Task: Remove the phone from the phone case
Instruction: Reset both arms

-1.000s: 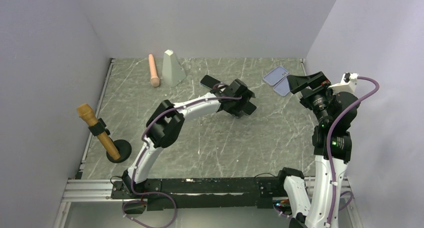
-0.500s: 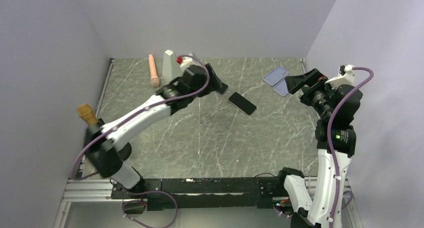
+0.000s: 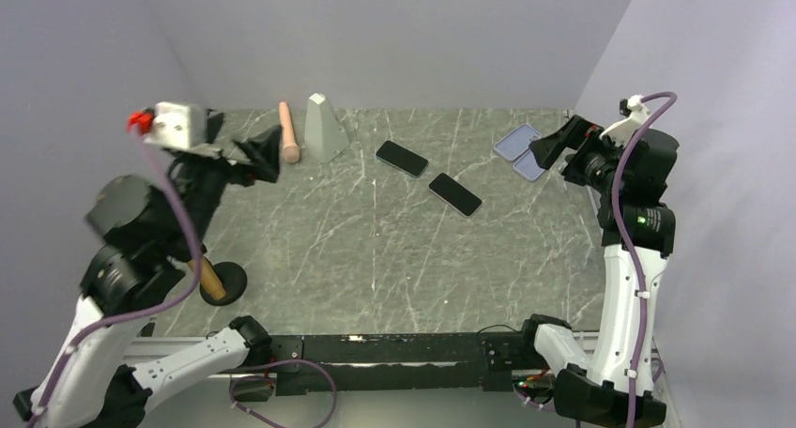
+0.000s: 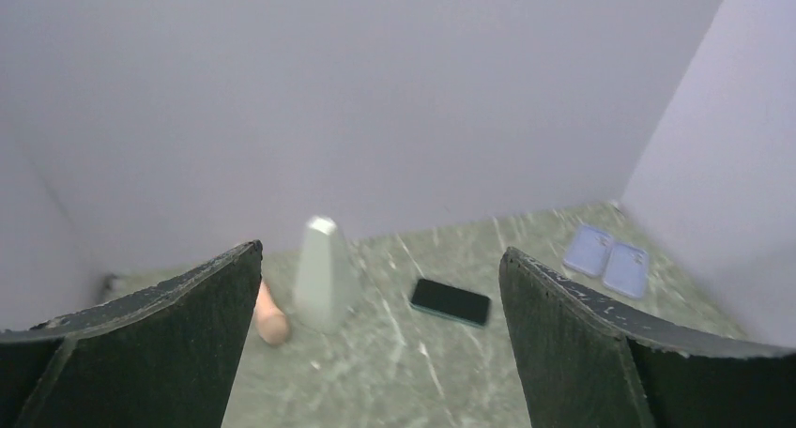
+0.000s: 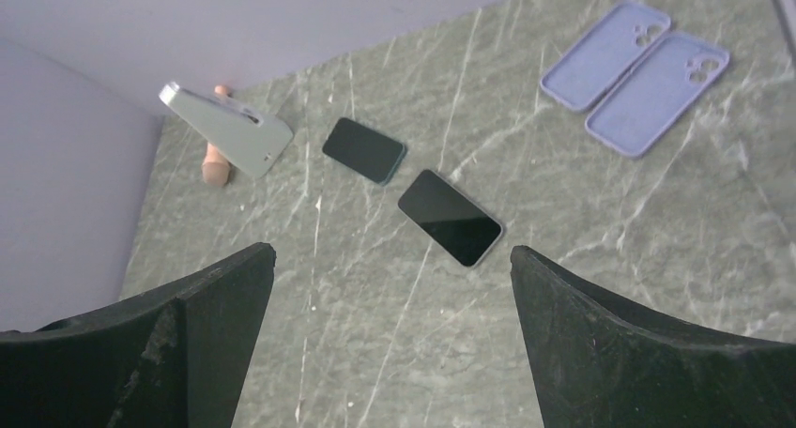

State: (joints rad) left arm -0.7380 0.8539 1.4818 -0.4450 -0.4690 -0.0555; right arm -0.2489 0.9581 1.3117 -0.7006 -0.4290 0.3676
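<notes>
One phone [image 3: 402, 159] lies bare at 12 o'clock on the surface [image 3: 375, 259], with a second phone [image 3: 455, 194] near it at its 4 o'clock. Two cases [image 3: 518, 142], both empty, lie together at 2 o'clock, apart from the phones. Extraction judged complete. Jaws on both arms stand wide open, holding nothing.

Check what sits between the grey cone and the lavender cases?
Two black phones: the far phone nearer the grey cone, the near phone nearer the lavender cases. Top view shows it.
</notes>
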